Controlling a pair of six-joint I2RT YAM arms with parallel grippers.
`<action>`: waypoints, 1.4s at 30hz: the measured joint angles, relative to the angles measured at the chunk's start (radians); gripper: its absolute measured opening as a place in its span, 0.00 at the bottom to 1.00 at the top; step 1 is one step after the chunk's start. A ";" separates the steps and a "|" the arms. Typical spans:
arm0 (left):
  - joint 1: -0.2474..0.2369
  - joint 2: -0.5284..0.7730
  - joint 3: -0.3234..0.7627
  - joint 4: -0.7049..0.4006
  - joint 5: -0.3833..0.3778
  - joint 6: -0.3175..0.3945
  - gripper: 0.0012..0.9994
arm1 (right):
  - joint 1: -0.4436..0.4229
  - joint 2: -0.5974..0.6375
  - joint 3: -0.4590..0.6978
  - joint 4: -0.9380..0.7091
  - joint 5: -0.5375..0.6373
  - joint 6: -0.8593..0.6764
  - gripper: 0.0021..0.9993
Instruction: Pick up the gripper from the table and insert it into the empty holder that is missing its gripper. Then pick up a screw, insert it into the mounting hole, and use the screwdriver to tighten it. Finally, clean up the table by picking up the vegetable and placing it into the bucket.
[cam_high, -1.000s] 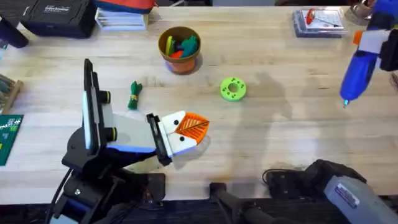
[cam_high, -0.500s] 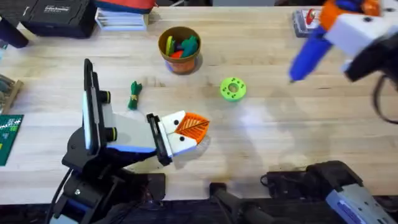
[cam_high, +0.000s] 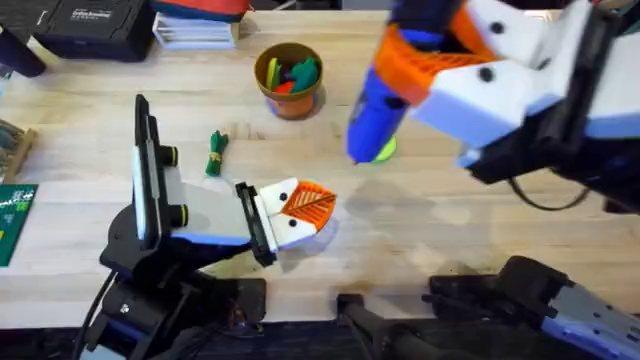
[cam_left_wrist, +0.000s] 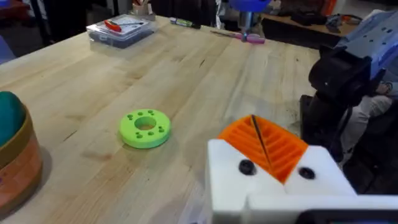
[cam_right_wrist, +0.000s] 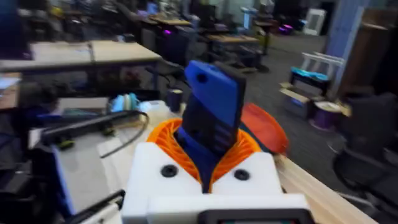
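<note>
My right gripper (cam_high: 425, 60) hangs high over the table (cam_high: 440, 230), shut on the blue screwdriver (cam_high: 376, 108). The screwdriver's tip points down high above the table, clear of the lime-green disc (cam_high: 386, 150). In the right wrist view the screwdriver (cam_right_wrist: 211, 112) stands clamped between the orange pads of that gripper (cam_right_wrist: 208, 158). My left gripper (cam_high: 308, 208) rests low at the front left, and its black holder rail (cam_high: 256, 228) carries both white-and-orange fingers, pressed shut with nothing between them (cam_left_wrist: 261, 144). The green vegetable (cam_high: 216, 152) lies left of centre. The bucket (cam_high: 290, 80) stands behind it. The screw is out of view.
Coloured toys fill the bucket. A clear case with red parts (cam_left_wrist: 121, 28) sits at the far right of the table. A black box (cam_high: 90, 25) and books (cam_high: 195, 25) line the back left edge. Bare wood lies front centre.
The right arm swung in from the far right, rising and moving left with the screwdriver. Its tip went from the right edge towards the green disc. The left arm stayed still.
</note>
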 joint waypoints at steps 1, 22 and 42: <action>0.000 0.000 0.000 0.000 0.000 0.000 0.00 | 0.023 0.020 0.000 0.030 -0.001 0.001 0.02; 0.000 0.000 0.000 0.000 0.000 0.000 0.00 | 0.201 0.319 0.000 0.292 -0.001 0.008 0.02; 0.000 0.000 0.000 0.000 0.000 0.000 0.00 | 0.223 0.343 0.000 0.311 -0.002 0.008 0.02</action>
